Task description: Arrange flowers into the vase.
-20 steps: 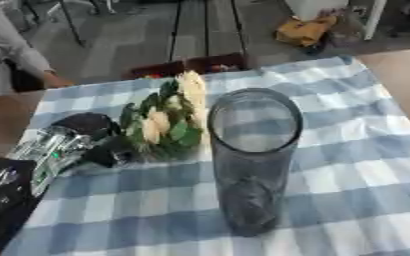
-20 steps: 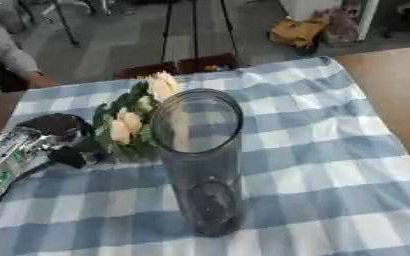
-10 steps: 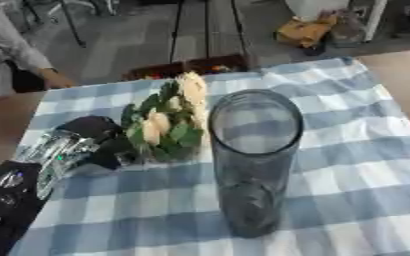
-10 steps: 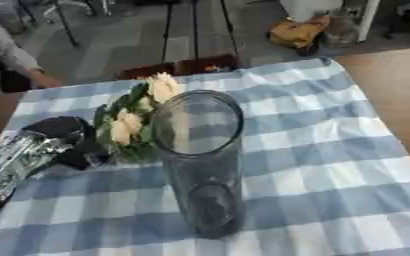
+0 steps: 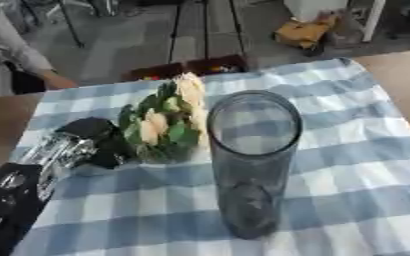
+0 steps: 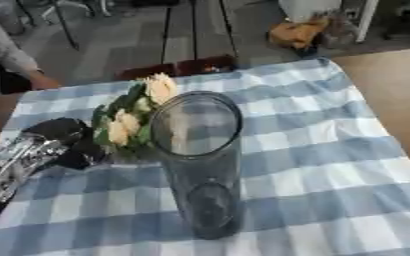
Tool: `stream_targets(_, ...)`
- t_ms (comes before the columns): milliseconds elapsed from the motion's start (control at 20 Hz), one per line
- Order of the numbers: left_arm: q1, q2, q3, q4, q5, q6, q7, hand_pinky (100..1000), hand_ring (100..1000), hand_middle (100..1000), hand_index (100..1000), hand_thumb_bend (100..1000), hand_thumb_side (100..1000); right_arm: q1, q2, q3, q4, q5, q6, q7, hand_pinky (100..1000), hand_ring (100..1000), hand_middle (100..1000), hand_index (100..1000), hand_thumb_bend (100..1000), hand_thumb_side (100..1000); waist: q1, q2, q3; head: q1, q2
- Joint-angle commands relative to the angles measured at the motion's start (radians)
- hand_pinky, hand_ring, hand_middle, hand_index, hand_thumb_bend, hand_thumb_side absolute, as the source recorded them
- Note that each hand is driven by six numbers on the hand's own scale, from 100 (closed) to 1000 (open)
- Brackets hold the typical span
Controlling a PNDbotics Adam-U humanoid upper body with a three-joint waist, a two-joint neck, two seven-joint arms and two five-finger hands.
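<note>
Surface (image 5: pixel 348 150) is covered with a blue-and-white checked cloth (image 5: pixel 138 205); bare brown wood shows at the 3 o'clock edge and at 9 o'clock. Beyond the far edge the room has a grey floor (image 5: pixel 147 40), dark tripod-like legs at 12 o'clock, a yellow-orange object (image 5: pixel 305 31) at 1 o'clock and a dark red box (image 5: pixel 187 70) just behind the cloth.

A person's sleeve and hand (image 5: pixel 55 80) show at 10 o'clock, near the surface corner, apart from the flowers.

Vase (image 5: pixel 254 160): tall, clear, grey-tinted cylinder, upright at centre, nothing in it. It stands just beside the flowers at their 3 o'clock side; in the right eye view its rim overlaps the bouquet.

Flowers (image 5: pixel 166 125): cream-yellow blooms with green leaves, lying on the cloth at about 10 o'clock from the vase, heads towards 12 o'clock.

Left hand (image 5: pixel 90 137): black, comes in from 8 o'clock on a black and silver arm (image 5: pixel 42 160), and meets the lower end of the bouquet. Cannot tell whether its fingers are wrapped on the stems or just next to them.

Right hand does not show in either view
</note>
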Motion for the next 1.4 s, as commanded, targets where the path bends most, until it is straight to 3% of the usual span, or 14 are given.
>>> stream_targets(50,-0.012,0.018,0.012,0.01,0.007,0.008,0.003,228,465,556,709,100,551,-0.005,-0.009,-0.007,-0.016,-0.005,0.0,-0.001,814,804,508,812,100,747,-0.006,-0.013,0.0,0.003,-0.008)
stream_targets(450,-0.014,0.01,0.016,0.027,0.051,0.023,-0.007,100,325,453,609,100,542,-0.003,-0.007,-0.009,-0.016,-0.004,0.002,-0.003,815,805,507,813,100,748,-0.005,-0.013,-0.001,0.008,-0.012)
stream_targets(950,-0.021,-0.011,0.047,0.088,0.027,0.035,0.074,100,115,266,410,100,582,0.0,-0.006,-0.012,-0.016,-0.001,0.005,-0.007,816,806,505,813,100,748,-0.003,-0.01,-0.005,0.01,-0.016)
stream_targets(1400,-0.031,-0.017,0.065,0.087,0.018,-0.009,0.207,100,100,201,343,100,678,0.001,-0.005,-0.011,-0.016,0.0,0.008,-0.004,817,807,504,813,100,749,-0.003,-0.009,-0.007,0.01,-0.014)
